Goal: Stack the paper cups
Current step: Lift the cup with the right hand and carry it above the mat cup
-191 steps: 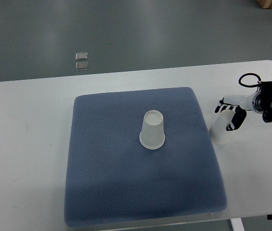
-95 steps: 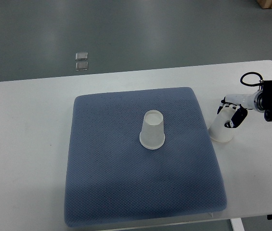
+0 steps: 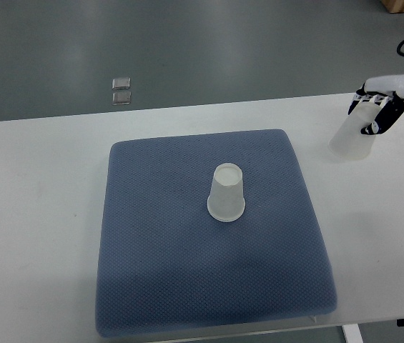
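1. The white tabletop (image 3: pixel 44 214) carries a big blue mat (image 3: pixel 187 286), which covers most of the middle.
2. One paper cup (image 3: pixel 227 191) stands upside down near the mat's centre, untouched and in the same spot as a second ago.
3. The second cup (image 3: pixel 352 136) is inverted too, tilted, and looks lifted over the tabletop's far right corner. A second ago it sat on the tabletop just beside the mat's right edge, so it has gone up and away from me.
4. The right robot hand (image 3: pixel 375 114) has its dark fingers wrapped round that cup's upper part, pinching it. The left one isn't in sight.
5. To do this well, I'd say carry the held cup left over the mat, level its tilt, centre its open mouth above the standing cup's base, then lower straight down before letting go.
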